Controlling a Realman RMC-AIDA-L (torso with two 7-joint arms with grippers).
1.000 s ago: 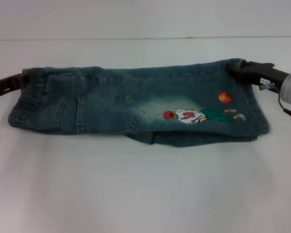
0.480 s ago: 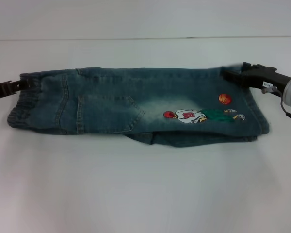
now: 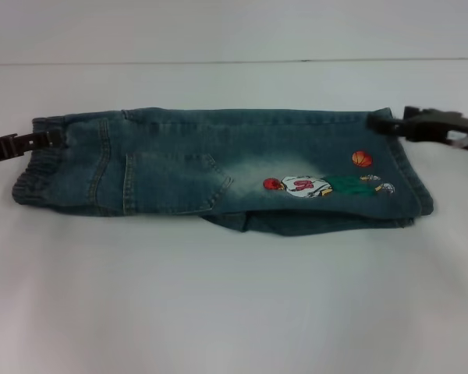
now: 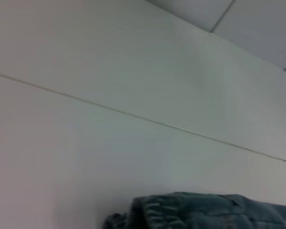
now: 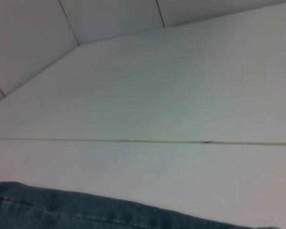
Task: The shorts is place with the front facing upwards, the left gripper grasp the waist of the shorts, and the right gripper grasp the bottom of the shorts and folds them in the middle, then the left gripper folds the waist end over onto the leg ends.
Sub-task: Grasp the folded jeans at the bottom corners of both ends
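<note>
The shorts [image 3: 218, 167] lie on the white table, folded lengthwise, with the embroidered basketball player [image 3: 312, 185] facing up. The gathered waist [image 3: 37, 167] is at the left and the leg ends [image 3: 409, 183] are at the right. My left gripper [image 3: 51, 139] hovers at the far corner of the waist, its tip above the band. My right gripper [image 3: 384, 122] is at the far corner of the leg ends, open, its tip hovering above the hem. The waistband [image 4: 157, 210] shows in the left wrist view. The denim edge [image 5: 62, 210] shows in the right wrist view.
The white table [image 3: 234, 296] spreads in front of the shorts. Behind them a thin seam [image 3: 234, 61] runs across the white table top.
The far edge of the shorts has settled flat onto the table. The right gripper has let go and drawn back to the right. The left gripper has opened at the waist.
</note>
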